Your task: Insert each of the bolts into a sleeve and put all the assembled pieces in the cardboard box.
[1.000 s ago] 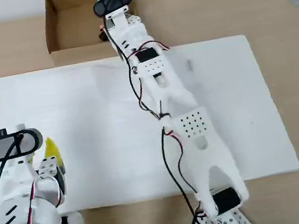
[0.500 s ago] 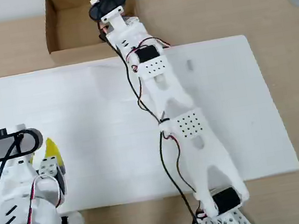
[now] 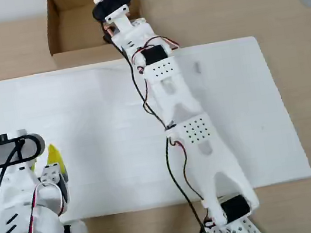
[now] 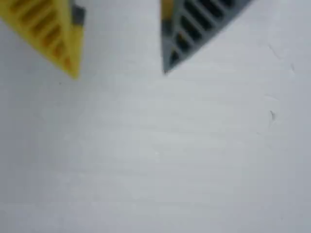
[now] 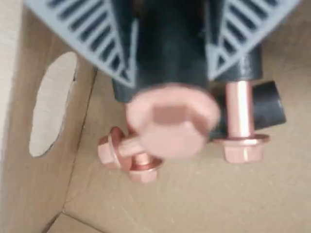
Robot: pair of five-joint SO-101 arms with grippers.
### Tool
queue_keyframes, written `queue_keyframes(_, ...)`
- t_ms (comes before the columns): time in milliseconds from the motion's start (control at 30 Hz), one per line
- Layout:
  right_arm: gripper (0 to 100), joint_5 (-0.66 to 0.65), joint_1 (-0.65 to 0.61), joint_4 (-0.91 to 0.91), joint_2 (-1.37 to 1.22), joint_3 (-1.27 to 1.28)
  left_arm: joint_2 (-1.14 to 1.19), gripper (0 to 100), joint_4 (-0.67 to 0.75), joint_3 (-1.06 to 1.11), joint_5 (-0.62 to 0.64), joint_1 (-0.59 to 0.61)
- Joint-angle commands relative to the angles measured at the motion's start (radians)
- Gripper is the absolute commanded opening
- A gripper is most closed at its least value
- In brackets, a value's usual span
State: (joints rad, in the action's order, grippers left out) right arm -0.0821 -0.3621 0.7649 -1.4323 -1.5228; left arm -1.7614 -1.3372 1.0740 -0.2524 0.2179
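Your right end effector (image 5: 170, 73) is clenched on a black sleeve (image 5: 167, 58) with a copper bolt (image 5: 171, 124) in it, the bolt's head facing the wrist camera. In the high view it hangs inside the cardboard box (image 3: 73, 29), close to one side wall, and the arm hides what lies under it. The right wrist view shows you that part. On the box floor beneath the end effector, one sleeved bolt (image 5: 240, 126) lies just beside the held sleeve. Two bolt heads (image 5: 129, 158) lie on the other side, toward a wall with an oval cut-out (image 5: 51, 104). Their shafts run under the held piece, so you cannot tell whether they are sleeved. Your left end effector (image 4: 119, 70) is released, its yellow and grey fingers (image 4: 53, 34) apart. It is above the white sheet (image 3: 84, 116) on the table (image 3: 297, 41), well apart from the box.
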Motion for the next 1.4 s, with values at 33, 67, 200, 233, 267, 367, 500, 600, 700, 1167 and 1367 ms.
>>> queue_keyframes(33, 17.3, -0.014, 0.022, 0.003, 0.008, -0.077, -0.004, 13, -0.002, -0.006, 0.0, 0.012)
queue_keyframes(67, 17.1, -0.014, 0.022, 0.003, 0.008, -0.077, -0.004, 13, -0.002, -0.006, 0.0, 0.012)
queue_keyframes(200, 17.1, -0.014, 0.019, 0.003, 0.008, -0.077, -0.004, 13, -0.002, -0.005, 0.0, 0.012)
queue_keyframes(233, 17.1, -0.014, 0.019, 0.003, 0.008, -0.077, -0.004, 13, -0.002, -0.005, 0.0, 0.012)
queue_keyframes(267, 17.1, -0.014, 0.019, 0.003, 0.008, -0.077, -0.004, 13, -0.002, -0.005, 0.0, 0.012)
queue_keyframes(367, 17.1, -0.011, 0.019, 0.003, 0.012, -0.077, -0.004, 13, -0.002, -0.005, 0.0, 0.012)
queue_keyframes(500, 17.1, -0.008, 0.016, 0.012, 0.016, -0.104, -0.004, 13, -0.002, -0.005, 0.0, 0.012)
queue_keyframes(600, 17.1, -0.005, 0.015, 0.104, 0.033, -0.15, -0.004, 13, -0.002, -0.005, 0.0, 0.012)
queue_keyframes(700, 13.2, 0.046, 0.024, 0.245, 0.139, -0.148, -0.004, 13, -0.002, -0.005, 0.0, 0.012)
queue_keyframes(1167, 0.9, 0.249, 0.039, 1.014, 0.65, -0.145, -0.004, 12, -0.002, -0.006, -0.002, 0.012)
queue_keyframes(1367, 0.9, 0.256, 0.101, 1.028, 0.875, -0.122, -0.005, 12, -0.044, -0.003, -0.002, 0.012)
